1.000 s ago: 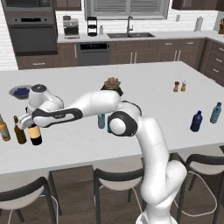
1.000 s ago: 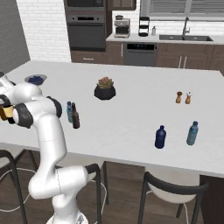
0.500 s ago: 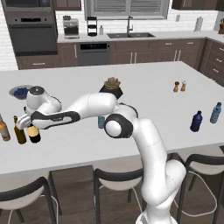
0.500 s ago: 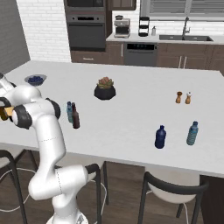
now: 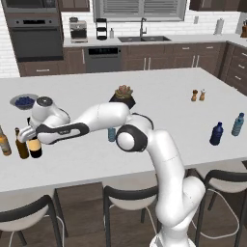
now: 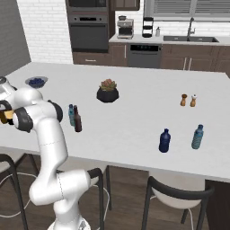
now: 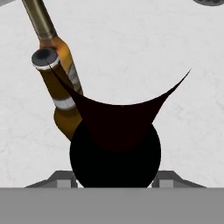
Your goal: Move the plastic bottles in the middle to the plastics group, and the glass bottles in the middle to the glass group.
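My gripper (image 5: 30, 134) is at the counter's far left, shut on the tall near-black wine bottle (image 5: 34, 147) with a cream label. The hand view looks straight down on this bottle (image 7: 115, 148) between the fingers. It stands upright right beside the glass group: a slim brown bottle (image 5: 21, 144) (image 7: 52, 76) and an amber bottle (image 5: 4, 143) (image 7: 65, 52). In the middle stand the small light-blue plastic bottle (image 6: 71, 114) (image 5: 112, 134) and the maroon-brown glass bottle (image 6: 77, 119). The plastics group is on the right: a squat dark-blue bottle (image 6: 165, 140) (image 5: 216, 134) and a light-blue one (image 6: 197, 137) (image 5: 237, 124).
A bowl of blueberries (image 5: 23, 101) sits behind the glass group. A potted succulent (image 6: 108, 91) stands mid-counter, with salt and pepper shakers (image 6: 188, 99) toward the right. Stools (image 5: 130, 198) line the counter's near edge.
The hand has shifted very slightly left with the wine bottle. The bottles in the middle and on the right have not moved.
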You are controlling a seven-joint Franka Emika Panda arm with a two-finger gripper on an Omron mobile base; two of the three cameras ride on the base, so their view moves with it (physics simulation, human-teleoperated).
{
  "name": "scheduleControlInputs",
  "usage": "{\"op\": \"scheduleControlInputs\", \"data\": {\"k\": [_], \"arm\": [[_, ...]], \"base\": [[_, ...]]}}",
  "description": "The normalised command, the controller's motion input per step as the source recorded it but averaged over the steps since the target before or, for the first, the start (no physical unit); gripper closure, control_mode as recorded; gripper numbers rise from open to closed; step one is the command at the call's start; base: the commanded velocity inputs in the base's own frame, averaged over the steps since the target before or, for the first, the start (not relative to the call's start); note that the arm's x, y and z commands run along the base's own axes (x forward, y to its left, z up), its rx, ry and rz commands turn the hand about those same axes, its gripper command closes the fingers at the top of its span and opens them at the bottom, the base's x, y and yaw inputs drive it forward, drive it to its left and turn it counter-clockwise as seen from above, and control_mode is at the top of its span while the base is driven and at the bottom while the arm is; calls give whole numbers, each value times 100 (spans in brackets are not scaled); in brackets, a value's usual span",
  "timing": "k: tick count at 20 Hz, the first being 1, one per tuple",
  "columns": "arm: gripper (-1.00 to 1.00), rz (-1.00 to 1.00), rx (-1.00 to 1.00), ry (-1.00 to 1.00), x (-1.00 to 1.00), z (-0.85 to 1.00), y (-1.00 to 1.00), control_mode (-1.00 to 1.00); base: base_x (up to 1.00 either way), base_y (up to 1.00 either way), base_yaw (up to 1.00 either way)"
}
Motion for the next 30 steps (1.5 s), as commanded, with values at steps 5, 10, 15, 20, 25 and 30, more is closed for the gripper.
{"op": "scheduleControlInputs", "data": {"k": [5, 10, 15, 20, 25, 30], "arm": [[100, 0, 0, 0, 0, -17, 0, -100], [100, 0, 0, 0, 0, -40, 0, -100], [100, 0, 0, 0, 0, -26, 0, -100], [-100, 0, 0, 0, 0, 0, 0, -100], [-100, 0, 0, 0, 0, 1, 0, -100], [-100, 0, 0, 0, 0, 8, 0, -100]], "base": [[0, 0, 0], [0, 0, 0], [0, 0, 0], [0, 0, 0], [0, 0, 0], [0, 0, 0]]}}
